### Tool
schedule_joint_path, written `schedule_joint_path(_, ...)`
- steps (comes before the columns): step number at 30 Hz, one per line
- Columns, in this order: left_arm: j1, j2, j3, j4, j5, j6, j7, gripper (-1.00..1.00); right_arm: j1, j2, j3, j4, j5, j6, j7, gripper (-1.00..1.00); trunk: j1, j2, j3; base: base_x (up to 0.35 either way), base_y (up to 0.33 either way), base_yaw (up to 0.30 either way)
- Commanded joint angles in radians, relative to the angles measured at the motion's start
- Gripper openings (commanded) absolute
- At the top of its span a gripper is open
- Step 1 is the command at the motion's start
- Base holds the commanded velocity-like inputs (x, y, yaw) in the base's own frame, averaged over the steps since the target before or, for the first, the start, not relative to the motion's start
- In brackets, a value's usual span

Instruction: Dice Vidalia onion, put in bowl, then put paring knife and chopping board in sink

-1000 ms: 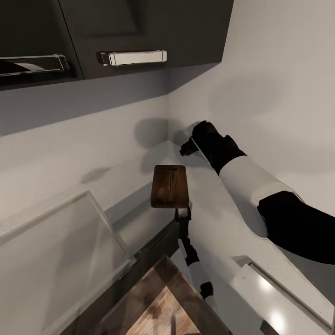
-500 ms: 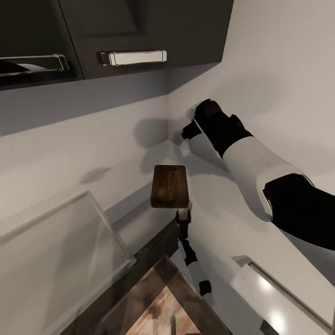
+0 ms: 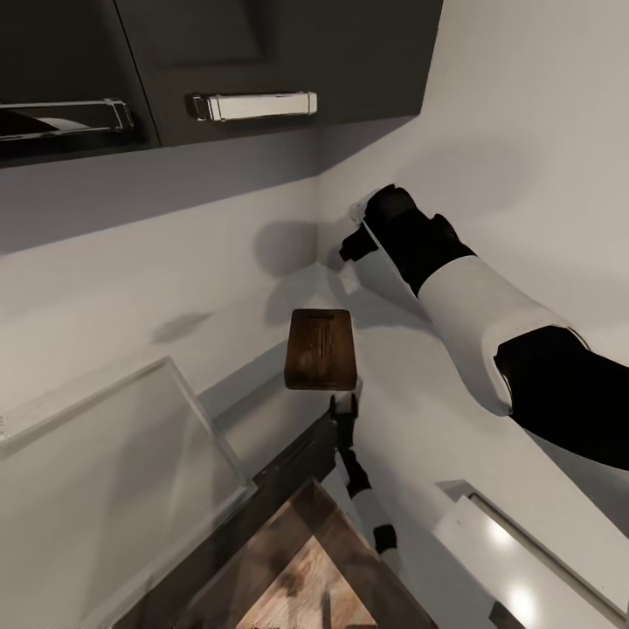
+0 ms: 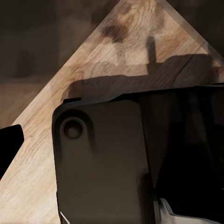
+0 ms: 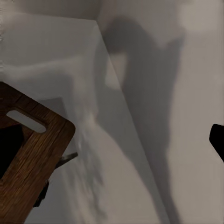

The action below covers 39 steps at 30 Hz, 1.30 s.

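The chopping board [image 3: 321, 349], dark brown with a slot hole near its far edge, rests on the white counter in front of a bare wall corner. My left gripper [image 3: 342, 404] is open and empty, clear of the board. The board [image 5: 32, 154] and its slot also show in the right wrist view. My right gripper [image 3: 354, 245] is raised against the wall corner, above and beyond the board, with its fingertips [image 5: 217, 140] wide apart and nothing between them. The onion, knife, bowl and sink are out of view.
Dark upper cabinets with chrome handles [image 3: 253, 106] hang overhead. A clear glass-like box [image 3: 114, 454] stands at lower left. Wooden floor [image 3: 306, 577] shows at the bottom, and a white unit [image 3: 524, 559] at lower right. White walls meet close ahead.
My right arm rose and swung toward the wall corner, then stopped. The board and left gripper stayed put. The view shifted slightly.
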Motion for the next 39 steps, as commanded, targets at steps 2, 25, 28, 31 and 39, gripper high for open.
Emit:
schedule_joint_path(2,0.0,0.0,-0.001,-0.002,0.001,-0.001,-0.001,1.0,-0.001,0.0,0.002,0.0,0.01,0.003,0.008,1.0,0.001,-0.002,-0.004,0.0,0.0,0.114)
schedule_joint_path(25,0.0,0.0,-0.001,-0.002,0.001,-0.001,-0.001,1.0,-0.001,0.0,0.003,0.004,0.011,0.003,0.008,1.0,0.001,-0.002,-0.037,0.0,0.0,0.129)
schedule_joint_path(28,0.0,0.0,-0.001,-0.002,0.001,-0.001,-0.001,1.0,-0.001,0.0,0.003,0.005,0.011,0.003,0.008,1.0,0.001,-0.002,-0.041,0.0,0.0,0.13)
schedule_joint_path(31,0.0,0.0,-0.001,-0.002,0.001,-0.001,-0.001,1.0,-0.001,0.0,0.003,0.005,0.011,0.003,0.008,1.0,0.001,-0.002,-0.045,0.0,0.0,0.13)
schedule_joint_path(39,0.0,0.0,-0.001,-0.002,0.001,-0.001,-0.001,1.0,0.0,0.0,0.003,0.008,0.01,0.003,0.008,1.0,0.001,-0.002,-0.057,0.0,0.0,0.13)
